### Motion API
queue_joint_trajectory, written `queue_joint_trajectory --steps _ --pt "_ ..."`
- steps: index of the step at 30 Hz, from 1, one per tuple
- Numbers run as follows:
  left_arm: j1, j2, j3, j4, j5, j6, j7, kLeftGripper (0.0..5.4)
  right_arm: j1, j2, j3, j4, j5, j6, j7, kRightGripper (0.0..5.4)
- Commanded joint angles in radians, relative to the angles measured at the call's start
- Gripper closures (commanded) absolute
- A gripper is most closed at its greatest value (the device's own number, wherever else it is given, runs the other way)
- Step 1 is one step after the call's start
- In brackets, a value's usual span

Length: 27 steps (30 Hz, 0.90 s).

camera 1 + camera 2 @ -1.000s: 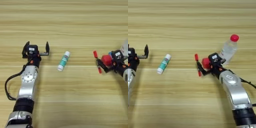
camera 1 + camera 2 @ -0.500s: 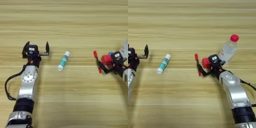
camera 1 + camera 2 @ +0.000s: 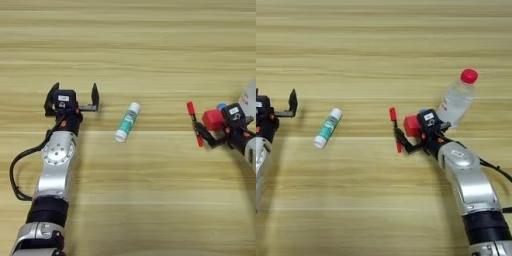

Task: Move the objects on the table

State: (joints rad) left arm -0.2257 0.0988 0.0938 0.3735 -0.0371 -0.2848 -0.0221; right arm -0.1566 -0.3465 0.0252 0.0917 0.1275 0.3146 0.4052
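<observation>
A: We start with the table [image 3: 150, 45], pale wood, its grain running across, filling both views.

B: Next in size we have our two arms. Our left one comes up along the left side, and its gripper [image 3: 73, 97] is held above the wood with its two black fingers spread wide, nothing between them.

A: And our right arm reaches in from the lower right. Its gripper [image 3: 406, 131] points left, low over the table. We see the jaws open by the cube [image 3: 411, 125], which sits right at the fingers.

B: Agreed, the cube is not in our grip. Then the bottle [image 3: 457, 98]: clear plastic, red cap, leaning with the cap up and to the right, just behind our right wrist. We cannot tell whether it touches the arm.

A: In the left eye view only its edge shows at the right border.

B: Between our two grippers lies the tube [image 3: 127, 122], white and green, flat on the wood, tilted so its white cap end points up and right. It is near our left gripper but apart from it, and well apart from the right one.

A: Smallest is the pen [image 3: 395, 129], thin and red, lying nearly upright in the view, just left of the cube. It sits against our right fingertips; they do not hold it either.
</observation>
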Motion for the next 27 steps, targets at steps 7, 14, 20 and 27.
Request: queue_joint_trajectory --steps 7,14,20,27 --pt "-0.004 0.000 -0.005 -0.007 0.013 0.008 0.005 0.00 -0.024 0.004 -0.015 0.037 0.002 0.001 0.010 1.00" --pt "-0.004 0.000 -0.005 -0.007 0.013 0.008 0.005 0.00 -0.024 0.004 -0.014 0.036 -0.001 0.000 0.013 1.71" --pt "-0.004 0.000 -0.005 -0.007 0.014 0.007 0.006 0.00 -0.021 0.005 -0.015 0.030 -0.003 0.000 0.018 2.53" --pt "-0.004 0.000 -0.005 -0.007 0.014 0.007 0.006 0.00 -0.020 0.004 -0.014 0.026 -0.003 0.002 0.021 2.92"
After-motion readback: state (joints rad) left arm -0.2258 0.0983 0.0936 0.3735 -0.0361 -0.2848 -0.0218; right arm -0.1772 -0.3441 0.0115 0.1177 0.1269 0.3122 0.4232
